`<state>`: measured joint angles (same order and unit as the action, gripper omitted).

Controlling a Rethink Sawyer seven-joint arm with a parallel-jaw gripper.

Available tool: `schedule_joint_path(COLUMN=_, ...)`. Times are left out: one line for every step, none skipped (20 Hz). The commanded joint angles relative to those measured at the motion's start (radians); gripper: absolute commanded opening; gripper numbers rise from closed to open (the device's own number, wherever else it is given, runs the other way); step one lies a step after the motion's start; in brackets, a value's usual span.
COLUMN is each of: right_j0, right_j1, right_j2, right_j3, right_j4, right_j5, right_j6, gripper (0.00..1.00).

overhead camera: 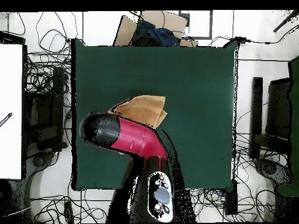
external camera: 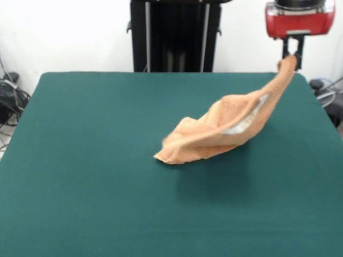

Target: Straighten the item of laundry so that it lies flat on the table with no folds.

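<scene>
Front view: small peach-orange terry-cloth towel (external camera: 225,131) hangs by one corner from the dark gripper (external camera: 292,55) under the red and black arm (external camera: 300,19), jaws pinched on that corner near the table's far edge, on the picture's right. The towel's lower end rests on the big dark green felt-like table (external camera: 80,176), right of centre; the cloth sags in a trough between, showing a white bit (label probably). Not flat yet, folds all along.

Handling, judged: light, limp, no stiffness, nothing fragile; terry should drag on felt rather than slide, which helps pulling it taut. Best holds look like corners or the hemmed edge; the free corner on the table seems the next spot.

Overhead view: arm (overhead camera: 131,137) covers part of the towel (overhead camera: 143,109), gripper itself hidden there. Table (overhead camera: 198,81) has plenty of bare room toward the picture's top and right. Around it: tangled cables on a pale floor (overhead camera: 41,87), cardboard with dark cloth (overhead camera: 152,32) beyond one edge, a white panel (overhead camera: 10,111) at the side.
</scene>
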<state>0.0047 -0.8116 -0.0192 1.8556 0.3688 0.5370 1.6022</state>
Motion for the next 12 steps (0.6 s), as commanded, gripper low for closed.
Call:
schedule_joint_path(right_j0=0.079, right_j1=0.106, right_j2=-0.121, right_j3=-0.102, right_j4=-0.007, right_j5=0.007, right_j6=0.359, gripper=0.00)
schedule_joint_path(right_j0=0.082, right_j1=0.116, right_j2=-0.126, right_j3=-0.103, right_j4=0.001, right_j5=-0.006, right_j6=0.357, gripper=0.00)
schedule_joint_path(right_j0=0.086, right_j1=0.113, right_j2=-0.126, right_j3=-0.081, right_j4=0.008, right_j5=-0.027, right_j6=0.353, gripper=0.00)
schedule_joint_path(right_j0=0.088, right_j1=0.118, right_j2=-0.126, right_j3=-0.080, right_j4=0.016, right_j5=-0.034, right_j6=0.351, gripper=0.00)
schedule_joint_path(right_j0=0.088, right_j1=0.116, right_j2=-0.123, right_j3=-0.070, right_j4=0.022, right_j5=-0.042, right_j6=0.349, gripper=0.00)
schedule_joint_path(right_j0=0.088, right_j1=0.114, right_j2=-0.119, right_j3=-0.060, right_j4=0.028, right_j5=-0.051, right_j6=0.348, gripper=0.00)
schedule_joint_path(right_j0=0.089, right_j1=0.112, right_j2=-0.115, right_j3=-0.050, right_j4=0.034, right_j5=-0.059, right_j6=0.347, gripper=0.00)
schedule_joint_path(right_j0=0.089, right_j1=0.111, right_j2=-0.111, right_j3=-0.040, right_j4=0.040, right_j5=-0.068, right_j6=0.345, gripper=0.00)
schedule_joint_path(right_j0=0.089, right_j1=0.102, right_j2=-0.108, right_j3=-0.029, right_j4=0.040, right_j5=-0.075, right_j6=0.343, gripper=0.00)
schedule_joint_path(right_j0=0.084, right_j1=0.106, right_j2=-0.103, right_j3=-0.028, right_j4=0.040, right_j5=-0.081, right_j6=0.341, gripper=0.00)
schedule_joint_path(right_j0=0.086, right_j1=0.097, right_j2=-0.101, right_j3=-0.018, right_j4=0.039, right_j5=-0.084, right_j6=0.341, gripper=0.00)
schedule_joint_path(right_j0=0.084, right_j1=0.097, right_j2=-0.100, right_j3=-0.018, right_j4=0.039, right_j5=-0.088, right_j6=0.340, gripper=0.00)
